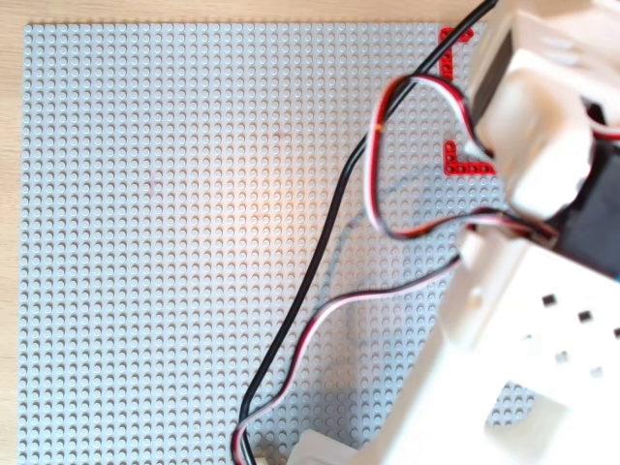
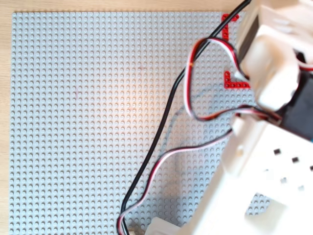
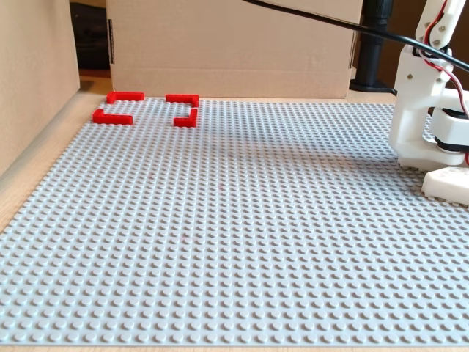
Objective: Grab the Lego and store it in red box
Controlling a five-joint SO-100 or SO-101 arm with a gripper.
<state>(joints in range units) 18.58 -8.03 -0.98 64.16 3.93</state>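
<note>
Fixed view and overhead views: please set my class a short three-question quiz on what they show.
1. True or false: in the fixed view, the red box lies at the far left corner of the baseplate.
2. In both overhead views, what runs across the baseplate? A) cables B) a ruler C) a cup
3. Fill in: the fixed view shows ___ red corner pieces.

Key: 1 true; 2 A; 3 four.
</note>
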